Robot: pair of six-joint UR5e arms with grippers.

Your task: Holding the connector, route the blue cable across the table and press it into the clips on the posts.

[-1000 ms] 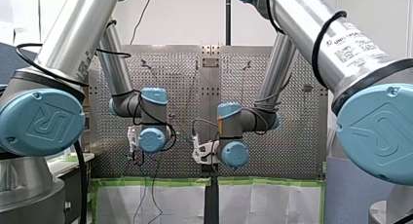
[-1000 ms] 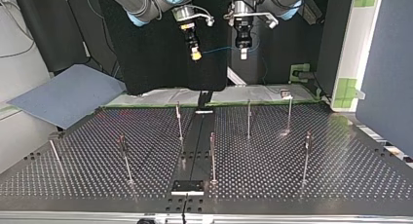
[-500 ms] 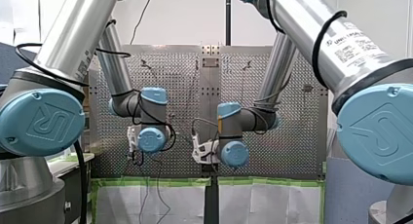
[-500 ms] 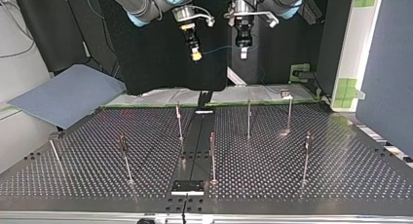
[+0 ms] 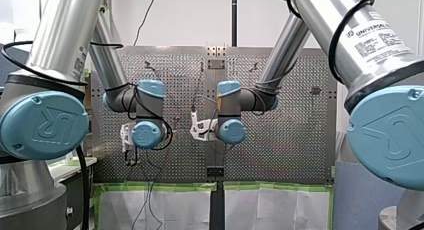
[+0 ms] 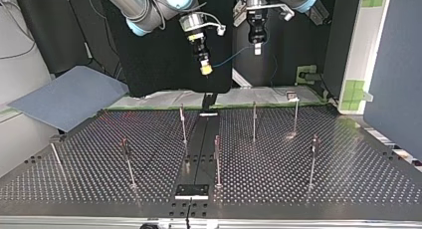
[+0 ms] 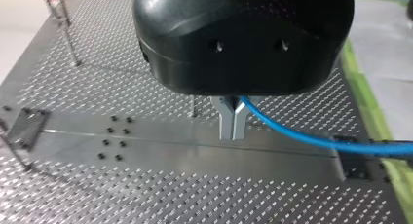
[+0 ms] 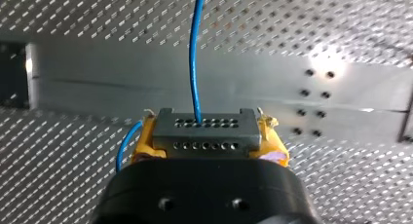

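Connector (image 8: 205, 129) sits clamped between the yellow pads (image 8: 272, 136) of my right pincer (image 6: 205, 69), while my left pincer (image 7: 233, 126) is closed on the blue cable (image 7: 302, 137) nearby, so the span between them can be steered. Both hover high near the surface's (image 6: 348, 174) arm-side edge, clear of the posts (image 6: 254, 120), probably to avoid snagging; the cable touches no post yet.

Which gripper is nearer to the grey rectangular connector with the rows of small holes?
Right. My right gripper is shut on the grey rectangular connector itself. My left gripper is apart from it, pinching the thin blue cable further along its length.
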